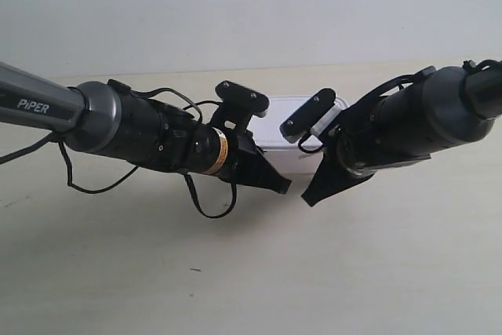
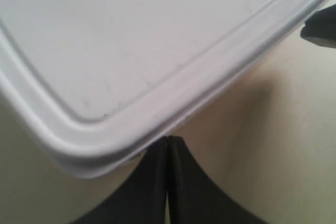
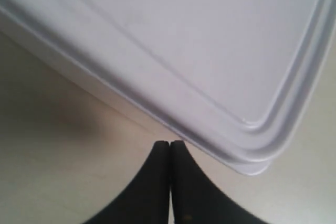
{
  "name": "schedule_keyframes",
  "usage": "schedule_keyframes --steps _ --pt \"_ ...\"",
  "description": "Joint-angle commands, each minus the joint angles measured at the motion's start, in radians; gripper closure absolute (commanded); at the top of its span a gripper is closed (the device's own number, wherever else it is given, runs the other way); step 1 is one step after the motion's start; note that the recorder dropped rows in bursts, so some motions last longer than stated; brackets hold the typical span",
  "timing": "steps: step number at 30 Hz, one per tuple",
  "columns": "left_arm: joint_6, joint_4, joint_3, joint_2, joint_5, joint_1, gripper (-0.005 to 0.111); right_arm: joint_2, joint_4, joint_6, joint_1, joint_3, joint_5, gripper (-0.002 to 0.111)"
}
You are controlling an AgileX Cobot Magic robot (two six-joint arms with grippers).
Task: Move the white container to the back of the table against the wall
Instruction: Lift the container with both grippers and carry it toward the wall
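The white container (image 1: 284,154) sits on the table (image 1: 235,272) a short way in front of the wall (image 1: 235,5), its near side facing both arms. Its rimmed lid (image 2: 131,40) fills the upper left of the left wrist view. My left gripper (image 2: 168,139) is shut and empty, tips against the box's side just under the lid edge, near a corner. My right gripper (image 3: 170,142) is also shut and empty, tips close to the box (image 3: 210,51) near its other corner. In the exterior view, the gripper of the arm at the left (image 1: 281,184) and that of the arm at the right (image 1: 308,198) point at the box.
A strip of bare tabletop (image 1: 157,76) lies between the box and the wall. The dark tip of the other gripper (image 2: 321,27) shows at the edge of the left wrist view. Loose black cables (image 1: 208,205) hang under the arm at the exterior view's left.
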Motion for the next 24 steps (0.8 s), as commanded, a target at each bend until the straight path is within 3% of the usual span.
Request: schedule_keyframes --steps 1,24 --pt "0.000 0.011 -0.023 0.002 0.012 0.011 0.107 0.012 -0.006 0.006 -0.007 -0.038 -0.009 0.108" --pt "-0.006 0.010 -0.125 0.087 0.005 0.072 0.107 0.133 -0.027 0.004 -0.018 -0.199 -0.019 0.108"
